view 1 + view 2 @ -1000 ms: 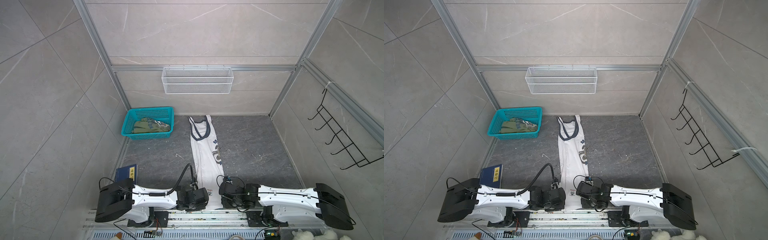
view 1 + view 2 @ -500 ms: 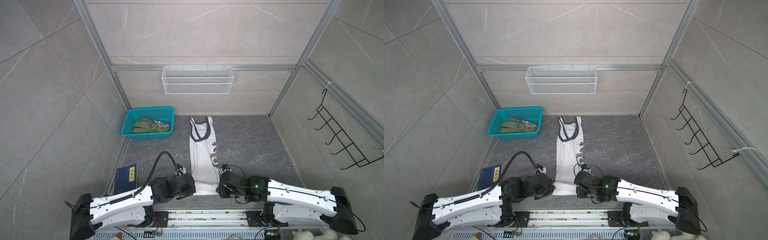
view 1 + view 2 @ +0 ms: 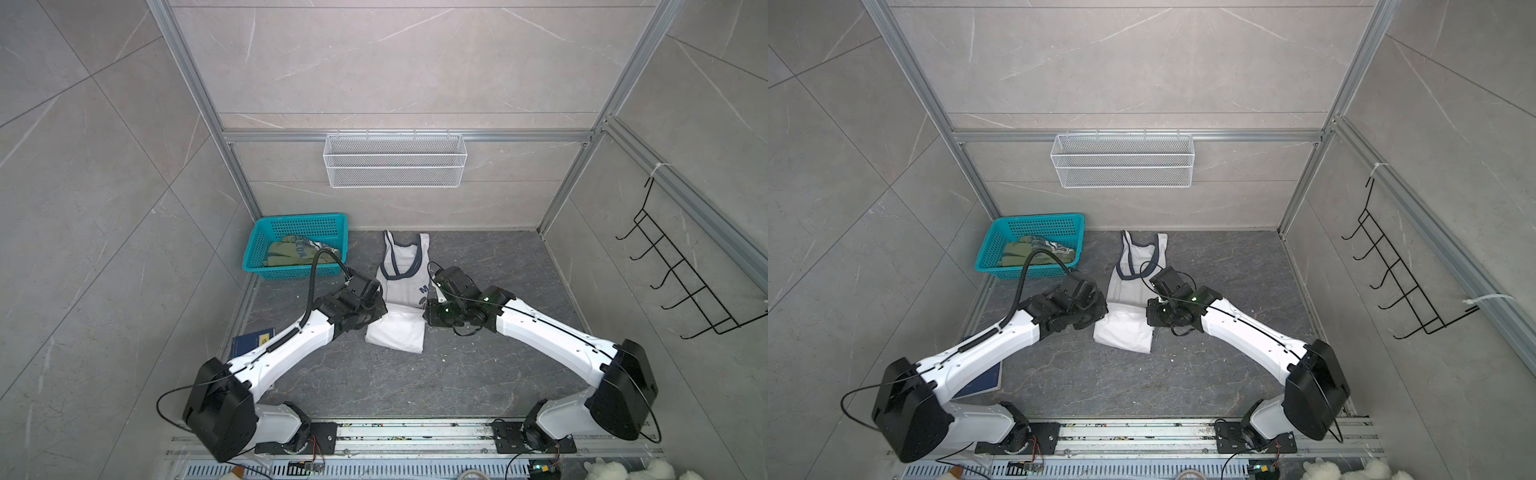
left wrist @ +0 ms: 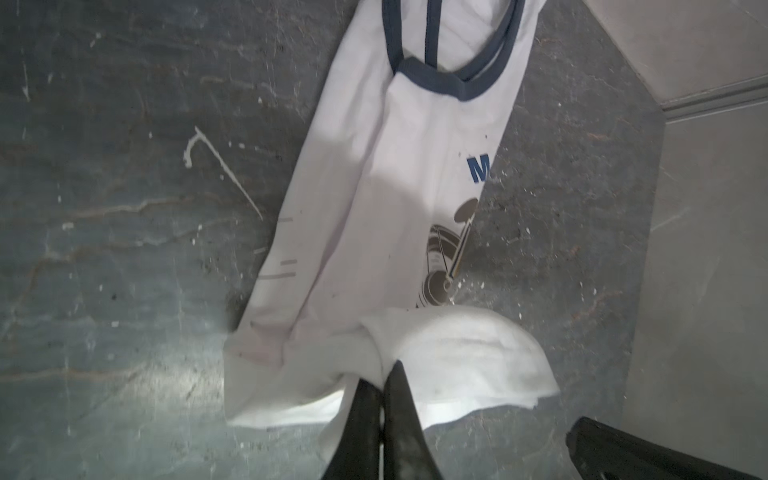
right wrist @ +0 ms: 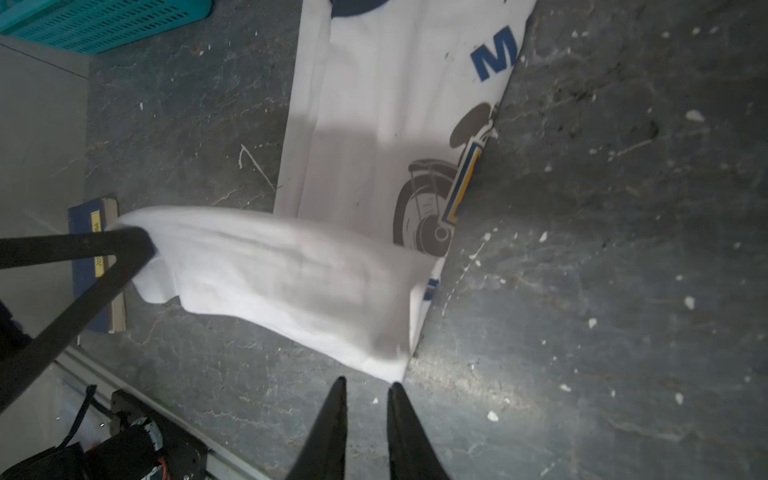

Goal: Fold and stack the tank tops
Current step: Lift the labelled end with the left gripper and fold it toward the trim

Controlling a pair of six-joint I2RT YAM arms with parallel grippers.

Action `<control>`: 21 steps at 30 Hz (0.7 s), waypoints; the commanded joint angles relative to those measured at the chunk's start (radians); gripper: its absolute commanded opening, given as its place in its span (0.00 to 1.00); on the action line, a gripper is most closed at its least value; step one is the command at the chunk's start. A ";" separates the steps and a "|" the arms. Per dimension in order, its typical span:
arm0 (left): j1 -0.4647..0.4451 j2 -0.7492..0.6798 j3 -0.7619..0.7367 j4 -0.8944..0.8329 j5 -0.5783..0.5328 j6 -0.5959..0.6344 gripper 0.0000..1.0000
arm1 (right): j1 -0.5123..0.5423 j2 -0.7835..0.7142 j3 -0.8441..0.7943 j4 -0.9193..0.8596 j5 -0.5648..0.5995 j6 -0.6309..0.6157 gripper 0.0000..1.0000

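White tank top (image 3: 401, 286) lies mid-desk (image 3: 478, 374), narrowed lengthwise, straps toward the back wall. The hem end is raised and doubled over toward the printed badge.
Left gripper (image 4: 384, 370): jaws pinched tight on one hem corner.
Right gripper (image 5: 368, 384): jaws a narrow gap apart, nothing between them. The other hem corner is loose, clear of both tips.
Olive tank top (image 3: 286, 253) sits in the teal basket (image 3: 299, 219).
Step in hand, as I judge it: hem-to-neck fold. To do it well: regrip the loose corner first, carry both corners level and together, lay the hem square below the neckline, and release low to avoid skew.
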 commanded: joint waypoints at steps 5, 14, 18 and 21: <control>0.106 0.187 0.131 0.131 0.126 0.105 0.00 | -0.090 0.174 0.083 0.068 -0.076 -0.077 0.19; 0.140 0.331 0.157 0.160 0.180 0.129 0.00 | -0.093 0.233 0.014 0.230 -0.081 -0.176 0.52; 0.153 0.355 0.168 0.156 0.176 0.141 0.00 | -0.092 0.298 0.053 0.242 -0.020 -0.240 0.54; 0.161 0.375 0.177 0.153 0.176 0.145 0.00 | -0.093 0.351 0.089 0.242 -0.008 -0.260 0.54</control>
